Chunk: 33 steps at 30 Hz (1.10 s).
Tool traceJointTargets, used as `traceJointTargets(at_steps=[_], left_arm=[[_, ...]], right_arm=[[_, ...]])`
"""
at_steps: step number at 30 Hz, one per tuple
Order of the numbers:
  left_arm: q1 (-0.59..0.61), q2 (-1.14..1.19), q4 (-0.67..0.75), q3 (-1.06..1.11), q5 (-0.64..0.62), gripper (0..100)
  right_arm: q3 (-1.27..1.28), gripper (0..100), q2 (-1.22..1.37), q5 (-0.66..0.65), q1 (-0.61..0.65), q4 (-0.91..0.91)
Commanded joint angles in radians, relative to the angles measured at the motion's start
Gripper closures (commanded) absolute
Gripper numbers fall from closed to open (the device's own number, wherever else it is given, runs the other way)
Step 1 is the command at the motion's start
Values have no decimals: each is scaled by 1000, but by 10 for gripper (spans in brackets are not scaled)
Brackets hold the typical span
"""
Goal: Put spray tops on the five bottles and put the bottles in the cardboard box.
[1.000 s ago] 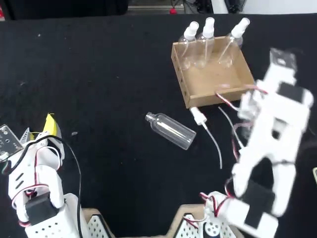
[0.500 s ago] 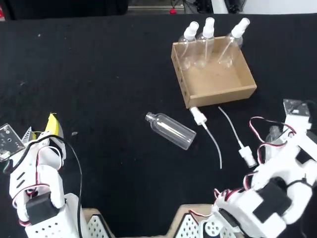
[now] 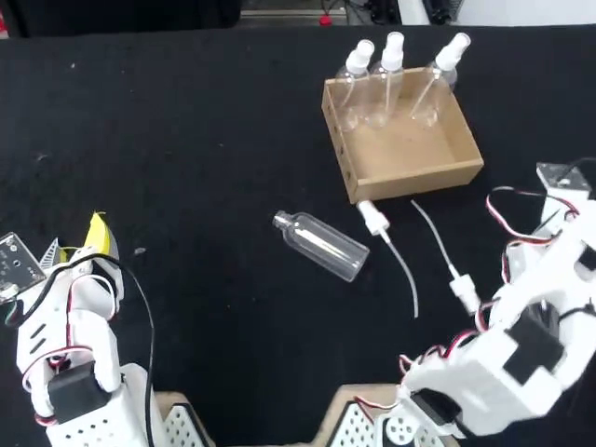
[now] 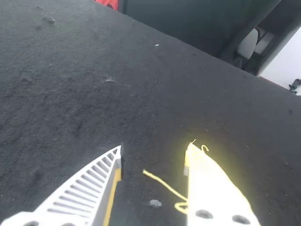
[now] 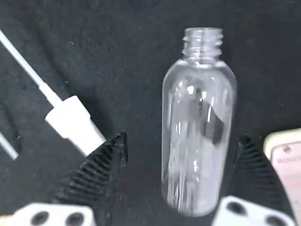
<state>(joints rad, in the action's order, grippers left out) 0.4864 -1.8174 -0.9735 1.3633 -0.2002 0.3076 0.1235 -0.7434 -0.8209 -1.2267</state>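
— Cardboard box (image 3: 402, 149), upper right of the high view: how many bottles does it hold?
— Three bottles (image 3: 386, 84), each with a white spray top (image 3: 392, 47) on, standing along its far wall. I judge that share done.
— And the other two?
— Both are bare-necked and on the desk (image 3: 186, 140). One clear bottle (image 3: 321, 245) lies on its side near the centre of the frame, well apart from either arm. The other bottle (image 5: 200, 127) lies between the jaws of the right pincer (image 5: 181, 140), whose arm sits at the lower right of the high view.
— Gripped?
— No. The jaws stand wide, one on each side, and neither touches the plastic as far as I can tell.
— Any loose tops?
— Two. One loose top (image 3: 374, 220) lies just below the box's near wall, its thin tube trailing toward the lower right. The second loose top (image 3: 463, 291) lies just beside the right arm, and the wrist view has it next to a jaw.
— The left pincer (image 4: 154, 147)?
— Partly open over bare desk at the lower left, holding nothing.
— So what's left?
— By my reckoning, two tops to fit and two bottles to box, so a bit past halfway.
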Motion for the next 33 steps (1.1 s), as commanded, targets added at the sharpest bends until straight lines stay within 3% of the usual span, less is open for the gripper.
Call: traceJointTargets(at_steps=[1, 11, 21, 26, 33], left_arm=[[-13, -8, -3, -15, 0, 788], [-18, -8, -3, -15, 0, 788], [-18, -8, 2, -15, 0, 788], [-16, -8, 0, -15, 0, 788], [-18, -8, 2, -15, 0, 788]], right_arm=[[-93, 669, 51, -6, 15, 66], [-251, 666, 216, -54, 3, 12], [-568, 665, 147, -58, 74, -439], [-400, 665, 74, -160, 149, -500], [24, 665, -133, -288, 189, -207]])
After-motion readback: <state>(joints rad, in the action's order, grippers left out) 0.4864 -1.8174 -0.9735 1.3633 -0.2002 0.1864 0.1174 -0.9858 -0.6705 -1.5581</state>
